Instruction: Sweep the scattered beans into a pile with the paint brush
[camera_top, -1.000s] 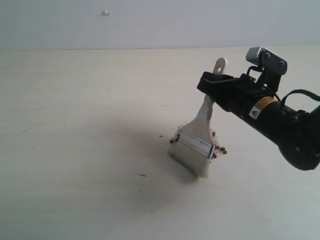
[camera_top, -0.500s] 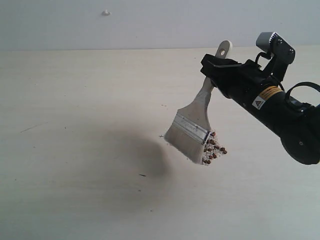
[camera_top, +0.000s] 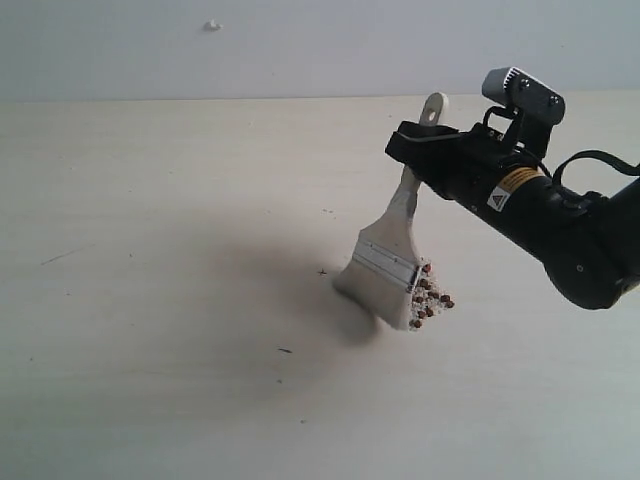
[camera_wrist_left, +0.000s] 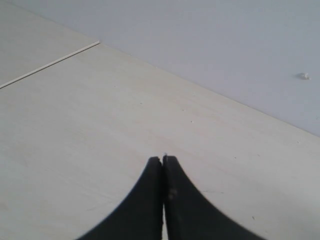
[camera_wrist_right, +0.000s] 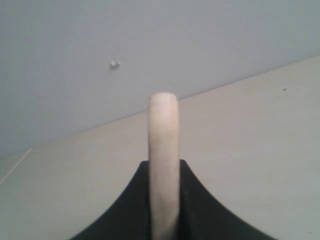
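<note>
The paint brush (camera_top: 392, 262) hangs tilted from my right gripper (camera_top: 415, 150), which is shut on its pale wooden handle (camera_wrist_right: 163, 150). Its off-white bristles (camera_top: 372, 297) reach down to the table. Right beside the bristles lies the pile (camera_top: 428, 298), a small dense cluster of dark reddish-brown beans mixed with whitish crumbs. My left gripper (camera_wrist_left: 163, 160) is shut on nothing above bare tabletop and does not appear in the exterior view. The brush head is hidden in the right wrist view.
The pale wooden table (camera_top: 150, 250) carries a few dark specks (camera_top: 285, 350) left of the brush. A grey wall (camera_top: 300, 45) with a small white knob (camera_top: 212, 25) rises behind the table's far edge.
The brush swung left and lifted off the beans, uncovering the pile, then came back down toward the right beside it. The right arm shifted slightly left. The pile stayed put in the last half second.
</note>
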